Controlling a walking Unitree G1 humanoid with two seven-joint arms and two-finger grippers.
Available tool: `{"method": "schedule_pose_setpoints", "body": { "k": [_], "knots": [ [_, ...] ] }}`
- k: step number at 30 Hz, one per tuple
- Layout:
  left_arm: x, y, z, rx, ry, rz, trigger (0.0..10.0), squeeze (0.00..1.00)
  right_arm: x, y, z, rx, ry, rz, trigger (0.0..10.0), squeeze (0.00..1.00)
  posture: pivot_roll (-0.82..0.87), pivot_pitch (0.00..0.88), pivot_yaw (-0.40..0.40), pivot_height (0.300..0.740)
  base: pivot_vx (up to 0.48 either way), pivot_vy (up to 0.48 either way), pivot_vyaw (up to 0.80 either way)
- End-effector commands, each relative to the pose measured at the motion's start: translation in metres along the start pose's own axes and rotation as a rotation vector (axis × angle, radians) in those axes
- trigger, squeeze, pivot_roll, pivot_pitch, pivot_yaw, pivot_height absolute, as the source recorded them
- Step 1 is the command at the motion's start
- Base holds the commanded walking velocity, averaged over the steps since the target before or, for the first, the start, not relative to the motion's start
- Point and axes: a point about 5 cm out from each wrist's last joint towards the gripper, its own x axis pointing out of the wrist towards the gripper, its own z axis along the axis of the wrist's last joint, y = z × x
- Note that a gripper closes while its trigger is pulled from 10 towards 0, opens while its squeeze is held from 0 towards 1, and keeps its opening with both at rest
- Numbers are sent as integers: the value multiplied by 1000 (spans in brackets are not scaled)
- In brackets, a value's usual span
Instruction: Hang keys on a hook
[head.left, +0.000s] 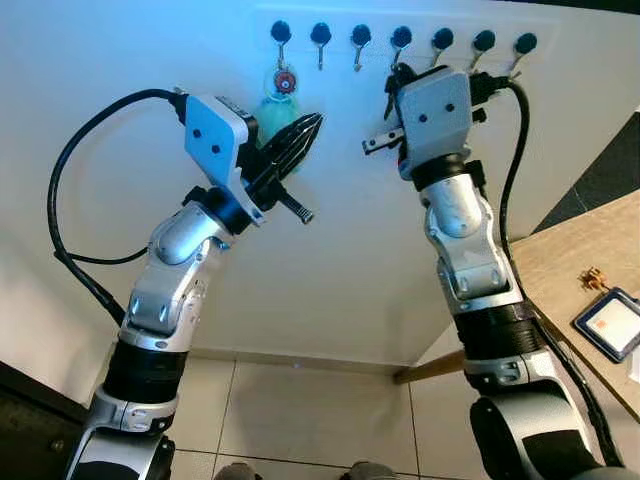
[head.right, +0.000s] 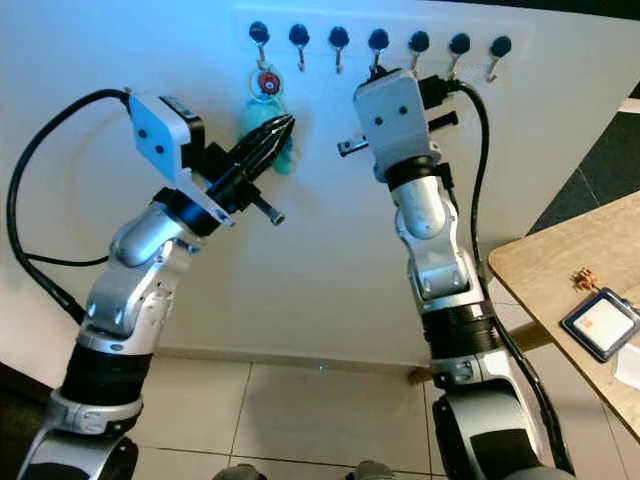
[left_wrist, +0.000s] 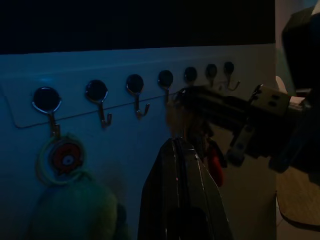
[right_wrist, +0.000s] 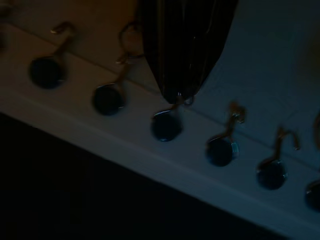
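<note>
Reaching up to the rail of hooks (head.left: 400, 40), the right gripper (right_wrist: 177, 92) has its two black fingers pressed together, their tips right at the fourth hook from the robot's left (right_wrist: 167, 124); a small metal ring (right_wrist: 187, 100) shows at the tips, touching that hook's stem, but whether the fingers really pinch it I cannot tell; in the left wrist view something red and dark (left_wrist: 212, 160), probably the keys, hangs under this gripper, blurred.

The left gripper (head.left: 305, 130) is also closed and holds nothing; it points up and to the right, its tips just beside a green soft keychain (head.right: 262, 120) that hangs with a round red tag (head.left: 285, 80) from the first hook (head.left: 281, 35).

Between the two grippers the white wall (head.left: 340, 230) is bare, so there is free room there; the second and third hooks and the two at the right end carry nothing.

Lower right, well apart from the rail, a wooden table (head.left: 560, 260) carries a card holder (head.left: 610, 322) and a small brownish object (head.left: 592, 278) near its edge.
</note>
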Motion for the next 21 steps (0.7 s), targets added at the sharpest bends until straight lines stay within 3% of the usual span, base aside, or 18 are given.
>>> {"method": "schedule_pose_setpoints", "body": {
  "k": [1, 21],
  "knots": [
    [5, -5, 6, -7, -30, -21, 10000, 0, -3, -9, -1, 14, 7, -36, 10000, 0, 44, 78, -29, 740, 0, 0, 0],
    [7, -6, 6, -4, -28, -33, 10000, 0, -16, -12, -9, 49, 69, -52, 10000, 0, 41, 78, -23, 740, 0, 0, 0]
  ]
}}
